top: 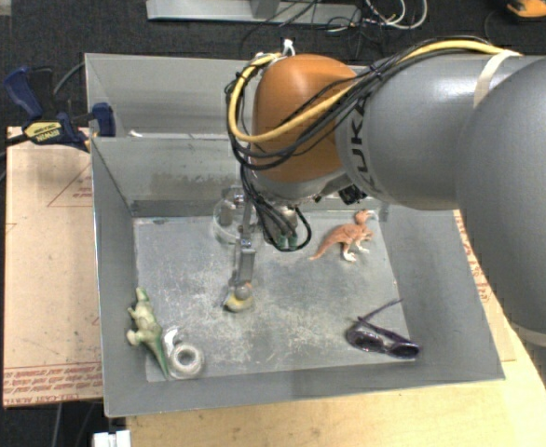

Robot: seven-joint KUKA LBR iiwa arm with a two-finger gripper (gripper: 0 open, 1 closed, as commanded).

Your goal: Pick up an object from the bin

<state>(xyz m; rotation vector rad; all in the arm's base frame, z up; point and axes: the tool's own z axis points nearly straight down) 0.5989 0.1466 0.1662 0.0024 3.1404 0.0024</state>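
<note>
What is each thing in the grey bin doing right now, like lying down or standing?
Green plastic dinosaur: lying on its side, near-left corner.
White tape ring: lying flat beside the green dinosaur.
Orange plastic dinosaur: far right, alone; standing or lying, cannot tell.
Dark purple sunglasses: lying near right, one arm unfolded.
Gripper: low in the bin's middle, apart from all four.

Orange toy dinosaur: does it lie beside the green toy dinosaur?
No, the orange toy dinosaur lies at the far right of the bin, while the green toy dinosaur lies in the near left corner, well apart.
</note>
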